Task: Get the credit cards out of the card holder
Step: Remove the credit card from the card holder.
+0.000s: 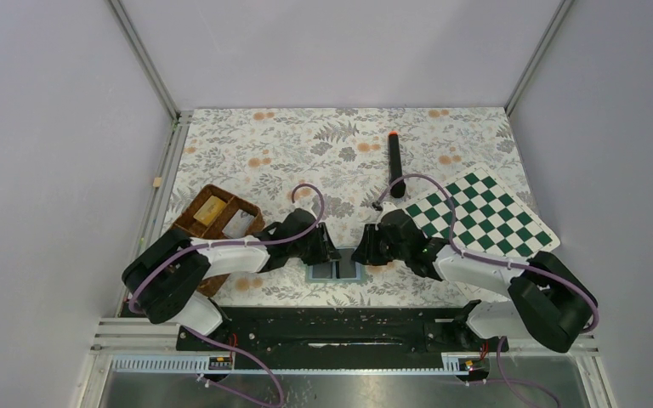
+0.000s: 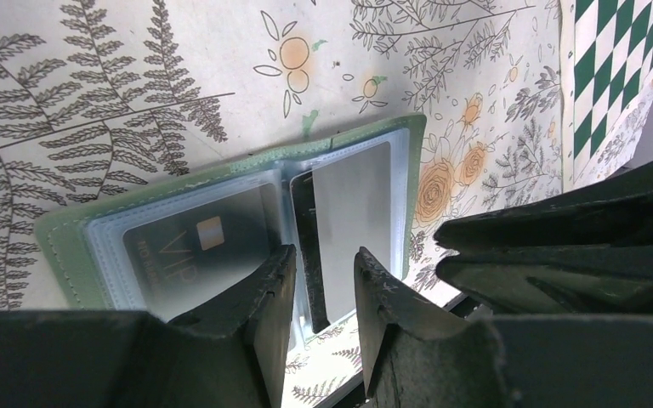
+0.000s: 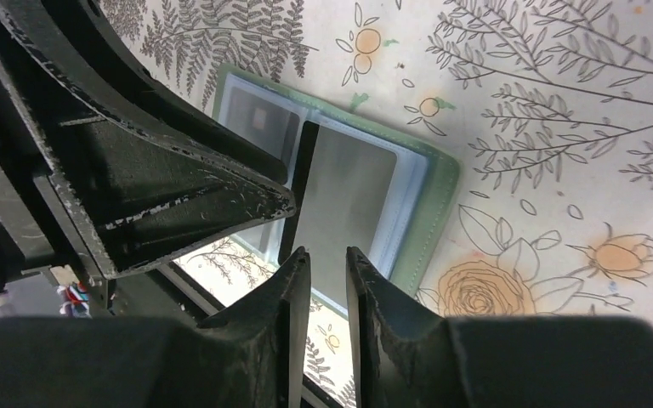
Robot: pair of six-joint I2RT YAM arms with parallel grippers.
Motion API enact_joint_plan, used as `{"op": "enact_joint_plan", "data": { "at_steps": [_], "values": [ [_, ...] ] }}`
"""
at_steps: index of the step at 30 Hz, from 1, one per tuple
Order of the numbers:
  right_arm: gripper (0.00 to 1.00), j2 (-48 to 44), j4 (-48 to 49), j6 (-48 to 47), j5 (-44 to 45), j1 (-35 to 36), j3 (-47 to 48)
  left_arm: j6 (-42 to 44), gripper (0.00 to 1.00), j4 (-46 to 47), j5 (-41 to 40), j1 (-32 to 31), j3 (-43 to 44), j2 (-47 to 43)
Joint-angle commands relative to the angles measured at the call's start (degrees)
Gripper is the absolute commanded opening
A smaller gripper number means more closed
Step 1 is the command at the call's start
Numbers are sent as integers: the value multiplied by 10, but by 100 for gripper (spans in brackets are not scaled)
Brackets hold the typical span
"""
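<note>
The card holder lies open and flat near the table's front edge, a sage-green wallet with clear sleeves. In the left wrist view its green rim frames a dark grey "VIP" card in one sleeve and a silvery grey card in the other. My left gripper hovers over the wallet's middle fold, jaws apart and empty. My right gripper hangs over the near end of the silvery card, with only a narrow gap between its jaws and nothing in it. The two grippers nearly touch.
A brown divided wicker tray with a yellowish-tan block stands at the left. A green and white chessboard lies at the right. A black marker with an orange tip lies behind it. The black base rail runs just in front of the wallet.
</note>
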Motion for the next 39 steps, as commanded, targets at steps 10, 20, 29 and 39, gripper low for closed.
{"op": "enact_joint_plan", "data": {
  "at_steps": [10, 20, 29, 39],
  "values": [
    [21, 77, 56, 15, 17, -14, -29, -1, 33, 14, -33, -21, -2, 7],
    [19, 102, 89, 33, 16, -21, -61, 1, 33, 9, -65, -42, 1, 16],
    [18, 98, 91, 38, 17, -24, -70, -8, 8, 20, -63, -43, -10, 1],
    [18, 89, 85, 39, 20, -31, -75, -30, 0, -2, -36, -35, -27, -34]
  ]
}}
